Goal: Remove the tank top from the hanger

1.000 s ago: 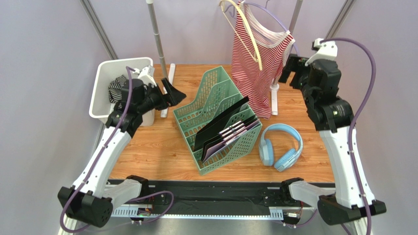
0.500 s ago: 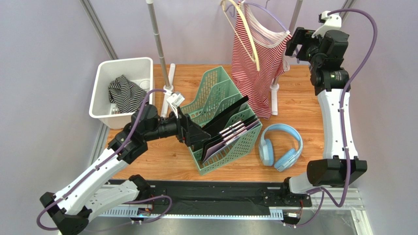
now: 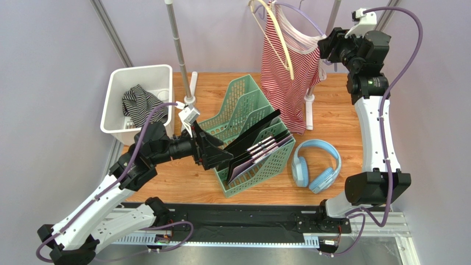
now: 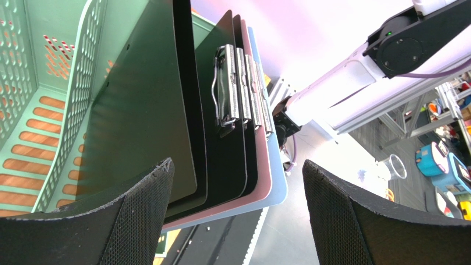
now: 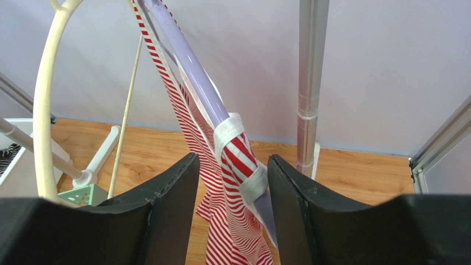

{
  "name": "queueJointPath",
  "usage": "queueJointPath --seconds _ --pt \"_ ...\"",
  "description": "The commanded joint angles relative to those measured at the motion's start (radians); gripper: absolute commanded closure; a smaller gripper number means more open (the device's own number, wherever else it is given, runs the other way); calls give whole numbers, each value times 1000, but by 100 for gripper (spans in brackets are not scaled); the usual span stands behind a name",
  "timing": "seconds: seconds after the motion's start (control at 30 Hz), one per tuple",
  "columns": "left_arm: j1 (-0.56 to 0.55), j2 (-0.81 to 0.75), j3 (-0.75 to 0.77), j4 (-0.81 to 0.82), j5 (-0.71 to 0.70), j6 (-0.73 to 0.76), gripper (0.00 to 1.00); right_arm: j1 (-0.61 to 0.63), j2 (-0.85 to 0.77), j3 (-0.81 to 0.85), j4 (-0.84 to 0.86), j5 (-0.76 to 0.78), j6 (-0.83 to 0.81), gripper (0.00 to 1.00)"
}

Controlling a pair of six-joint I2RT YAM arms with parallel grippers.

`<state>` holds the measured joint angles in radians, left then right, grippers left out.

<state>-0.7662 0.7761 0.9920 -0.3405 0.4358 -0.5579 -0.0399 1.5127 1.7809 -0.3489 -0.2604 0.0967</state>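
A red-and-white striped tank top [image 3: 287, 72] hangs from a lilac hanger [image 3: 309, 19] on the rail at the back. My right gripper [image 3: 326, 47] is up at the hanger's right end. In the right wrist view its jaws [image 5: 233, 160] stand either side of the white-edged shoulder strap [image 5: 237, 152] and the tip of the lilac hanger [image 5: 188, 61]. The right finger touches the strap, while a gap shows at the left finger. My left gripper [image 3: 213, 152] is wide open and holds nothing [image 4: 237, 163], raised beside the clipboards.
A cream hanger [image 3: 279, 38] hangs in front of the top. A green file rack [image 3: 243, 105] with several clipboards [image 3: 260, 149] stands mid-table, blue headphones [image 3: 315, 165] to its right. A white bin [image 3: 116, 83] holds striped cloth. A metal rail post [image 5: 309, 83] stands just right of my right fingers.
My right arm rose to the hanger's right end and its jaws narrowed around the strap. My left arm swung from the bin to the file rack, then drew back slightly.
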Motion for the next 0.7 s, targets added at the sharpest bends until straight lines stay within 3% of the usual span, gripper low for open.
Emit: queueJointPath --seconds 0.0,0.37,0.57,0.67 --pt "-5 -17 24 -8 -3 15 10 2 26 12 65 -52 5 48" --pt "-21 -20 63 -5 20 0 14 2 61 25 76 -118 24 55" --pt "-47 -21 79 3 12 -10 15 3 37 3 99 -157 49 79" --pt "-53 -18 80 3 12 -14 16 3 6 -35 136 -166 64 83"
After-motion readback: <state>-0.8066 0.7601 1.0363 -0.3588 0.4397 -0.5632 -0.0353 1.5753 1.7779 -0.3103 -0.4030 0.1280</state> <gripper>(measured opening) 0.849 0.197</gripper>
